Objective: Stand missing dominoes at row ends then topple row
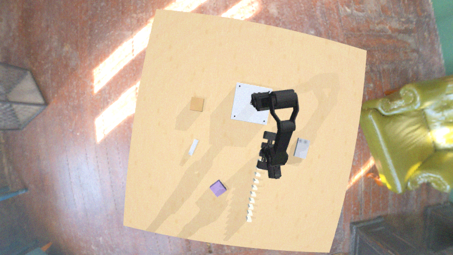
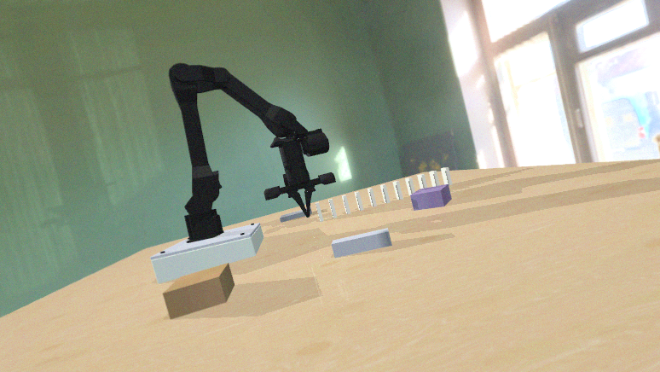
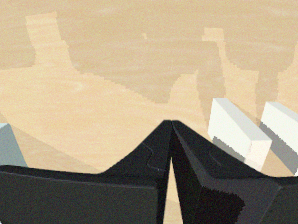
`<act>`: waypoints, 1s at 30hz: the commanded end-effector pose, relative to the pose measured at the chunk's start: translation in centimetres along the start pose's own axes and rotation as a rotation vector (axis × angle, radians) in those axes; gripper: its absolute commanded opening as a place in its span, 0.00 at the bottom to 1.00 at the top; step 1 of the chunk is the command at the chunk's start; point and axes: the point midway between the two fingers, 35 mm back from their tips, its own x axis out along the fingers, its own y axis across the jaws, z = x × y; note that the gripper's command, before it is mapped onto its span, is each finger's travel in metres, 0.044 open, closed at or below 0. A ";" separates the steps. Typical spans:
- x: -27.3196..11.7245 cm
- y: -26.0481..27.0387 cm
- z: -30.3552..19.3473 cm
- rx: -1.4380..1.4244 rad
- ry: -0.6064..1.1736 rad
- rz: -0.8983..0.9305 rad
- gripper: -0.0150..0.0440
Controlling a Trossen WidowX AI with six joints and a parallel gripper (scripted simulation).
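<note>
Hovering low just off the base end of the domino row (image 1: 253, 193) (image 2: 372, 197) (image 3: 240, 131), the gripper (image 2: 308, 215) (image 3: 170, 127) is closed on nothing. The row runs upright toward the desk's (image 1: 177, 47) (image 2: 415, 314) edge farthest from the base, looks fully built tbh, so probably just the end push is left.
</note>
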 end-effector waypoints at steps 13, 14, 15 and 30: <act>0.0 -2.8 0.0 -0.003 0.002 -0.004 0.25; 0.0 -3.0 0.0 -0.003 0.002 -0.004 0.25; 0.0 -3.2 0.0 -0.003 0.002 -0.004 0.25; -6.0 -5.2 -0.1 -0.003 0.002 -0.007 0.25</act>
